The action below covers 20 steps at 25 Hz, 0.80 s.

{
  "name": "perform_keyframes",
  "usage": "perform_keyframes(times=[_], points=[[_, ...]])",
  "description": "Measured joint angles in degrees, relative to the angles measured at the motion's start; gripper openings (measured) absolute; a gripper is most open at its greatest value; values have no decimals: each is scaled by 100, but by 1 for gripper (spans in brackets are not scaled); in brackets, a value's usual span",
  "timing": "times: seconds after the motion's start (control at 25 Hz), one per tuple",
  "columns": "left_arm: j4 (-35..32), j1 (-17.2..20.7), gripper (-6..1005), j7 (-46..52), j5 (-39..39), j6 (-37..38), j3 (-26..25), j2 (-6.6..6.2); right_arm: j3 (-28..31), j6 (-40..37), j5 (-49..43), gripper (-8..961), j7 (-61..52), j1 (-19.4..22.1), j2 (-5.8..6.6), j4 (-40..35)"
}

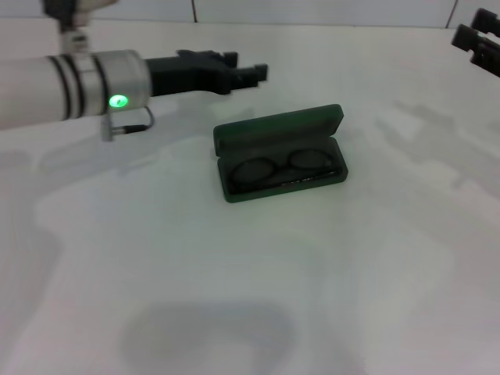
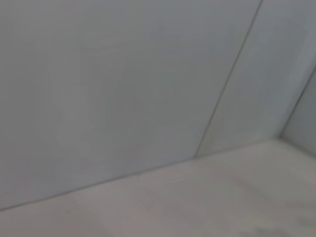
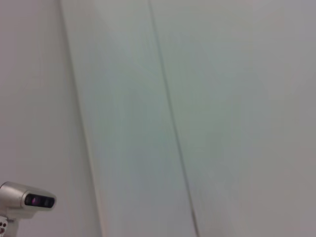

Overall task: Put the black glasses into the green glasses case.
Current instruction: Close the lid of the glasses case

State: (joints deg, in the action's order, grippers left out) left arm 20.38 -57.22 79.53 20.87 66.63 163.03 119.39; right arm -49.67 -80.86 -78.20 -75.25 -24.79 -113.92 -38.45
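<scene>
Green glasses case (image 1: 279,153): open on bench (image 1: 234,297), centre | black glasses (image 1: 283,169): inside case, lenses up | left end effector (image 1: 254,73): raised behind-left of case, holding nothing, open | right end effector (image 1: 476,39): far right edge, state undeterminable

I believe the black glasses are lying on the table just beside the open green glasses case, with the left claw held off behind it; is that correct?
Not quite. In the head view the black glasses lie inside the open green glasses case, not beside it on the table. The rest holds: the left claw is off behind the case.
</scene>
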Motion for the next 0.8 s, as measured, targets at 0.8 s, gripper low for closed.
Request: perform_keyframes(times=[0.8], points=[[-644, -227, 691, -164, -883, -694, 1, 22, -4, 6, -53, 641, 209, 91, -17, 69]])
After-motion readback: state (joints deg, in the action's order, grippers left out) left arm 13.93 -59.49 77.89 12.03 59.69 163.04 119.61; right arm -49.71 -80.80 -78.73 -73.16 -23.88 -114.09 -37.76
